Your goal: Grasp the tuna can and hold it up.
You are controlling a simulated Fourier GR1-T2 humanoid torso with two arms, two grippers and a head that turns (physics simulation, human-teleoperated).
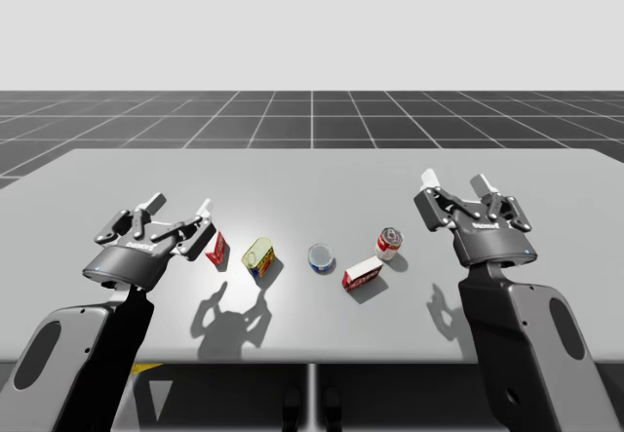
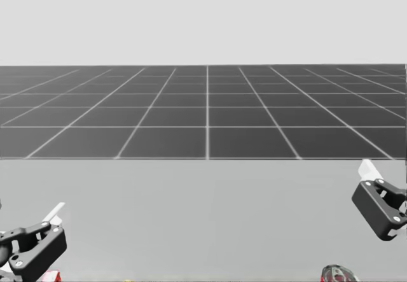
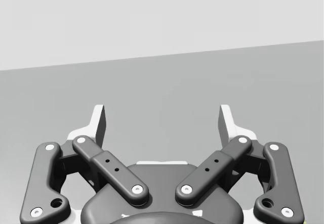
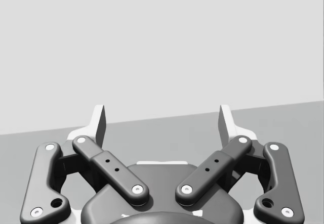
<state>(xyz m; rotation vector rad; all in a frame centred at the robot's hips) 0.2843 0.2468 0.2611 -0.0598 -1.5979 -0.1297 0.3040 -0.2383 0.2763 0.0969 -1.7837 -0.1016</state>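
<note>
My left tool (image 1: 178, 208) hovers over the left part of the grey desk (image 1: 312, 174), with its two fingers spread wide apart and nothing between them. In the left wrist view the same fingers stand open over bare desk surface.

Just right of this tool a small red box (image 1: 217, 249) stands on end, close under the tool's right finger. I cannot tell whether they touch. Further right is a yellow can (image 1: 257, 256), which looks tipped, with its pale lid facing up and to the left.

The tuna can (image 1: 321, 257) comes next, about at the middle of the desk's width and towards its near edge. It is a low, flat, round tin standing upright, with a pale silvery top and a bluish side wall, and it is much shorter than the other cans. It stands apart from the yellow can on its left and from the boxes, and neither tool is near it.

To its right and slightly nearer lies a red and white box (image 1: 362, 274). Just beyond that box, on the far side, a red and white can (image 1: 390, 243) stands upright with a silver lid.

My right tool (image 1: 453, 183) is raised over the right part of the desk, well to the right of that can. Its fingers are also wide apart and hold nothing
</note>
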